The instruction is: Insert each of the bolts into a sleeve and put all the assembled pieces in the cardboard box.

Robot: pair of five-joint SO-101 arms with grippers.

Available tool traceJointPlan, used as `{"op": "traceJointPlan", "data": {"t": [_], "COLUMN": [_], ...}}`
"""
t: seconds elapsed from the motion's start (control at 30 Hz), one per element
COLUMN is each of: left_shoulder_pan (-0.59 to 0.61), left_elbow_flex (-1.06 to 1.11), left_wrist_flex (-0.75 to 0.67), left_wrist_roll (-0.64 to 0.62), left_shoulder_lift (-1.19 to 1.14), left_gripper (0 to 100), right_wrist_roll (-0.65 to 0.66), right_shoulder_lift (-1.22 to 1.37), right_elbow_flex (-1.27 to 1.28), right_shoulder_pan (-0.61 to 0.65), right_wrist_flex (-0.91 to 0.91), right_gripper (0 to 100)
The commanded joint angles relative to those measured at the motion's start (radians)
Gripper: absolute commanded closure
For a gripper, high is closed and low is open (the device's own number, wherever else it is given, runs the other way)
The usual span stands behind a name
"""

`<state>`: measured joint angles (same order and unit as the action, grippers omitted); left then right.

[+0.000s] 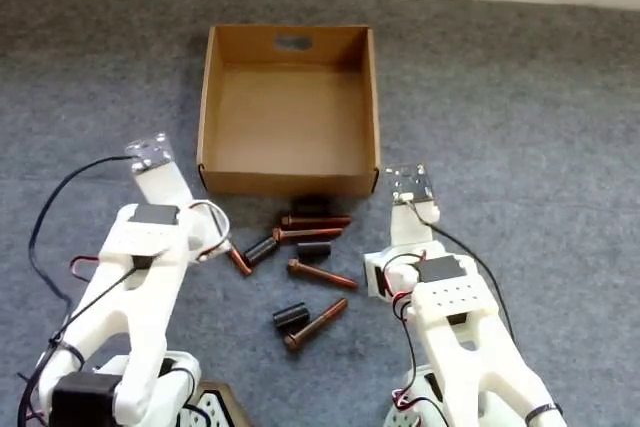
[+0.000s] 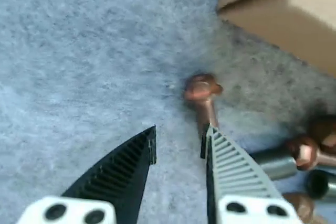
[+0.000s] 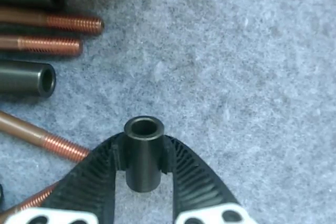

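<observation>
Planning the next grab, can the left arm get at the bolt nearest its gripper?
Probably yes: the left gripper is open, and the bolt lies right by one fingertip, bare carpet around its head.

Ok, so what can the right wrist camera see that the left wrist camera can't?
Right wrist view: the right gripper pinching a black sleeve, its open end facing the camera, and some threaded bolt ends.
Left wrist view: the left gripper open, with a bolt head just past its tips, and a corner of the cardboard box.
Both: grey carpet, copper bolts and loose sleeves lying on it.
</observation>
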<state>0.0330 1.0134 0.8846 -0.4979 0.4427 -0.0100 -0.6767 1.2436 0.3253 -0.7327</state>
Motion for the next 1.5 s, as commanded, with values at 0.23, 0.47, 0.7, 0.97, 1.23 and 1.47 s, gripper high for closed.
{"op": "traceJointPlan", "data": {"t": [0.23, 0.47, 0.7, 0.97, 1.23, 1.47], "left_shoulder_pan": [-0.064, -0.061, -0.061, -0.058, -0.033, -0.033], "left_elbow_flex": [-0.096, 0.021, 0.042, 0.044, 0.041, 0.042], "left_wrist_flex": [-0.043, -0.219, -0.249, -0.227, -0.152, -0.144], "left_wrist_roll": [-0.008, -0.008, -0.115, -0.117, -0.114, -0.115], "left_shoulder_lift": [-0.002, -0.002, -0.002, -0.002, -0.002, -0.002], "left_gripper": [84, 84, 84, 84, 84, 76], "right_wrist_roll": [-0.009, -0.009, -0.009, -0.009, -0.009, -0.009], "right_shoulder_lift": [-0.024, -0.024, -0.024, -0.024, -0.024, -0.024], "right_elbow_flex": [-0.005, -0.005, -0.004, -0.004, -0.004, -0.004], "right_shoulder_pan": [-0.012, -0.012, -0.012, -0.012, -0.012, -0.012], "right_wrist_flex": [0.015, 0.015, 0.015, 0.015, 0.015, 0.015], "right_gripper": [99.2, 99.2, 99.2, 99.2, 99.2, 99.2]}}
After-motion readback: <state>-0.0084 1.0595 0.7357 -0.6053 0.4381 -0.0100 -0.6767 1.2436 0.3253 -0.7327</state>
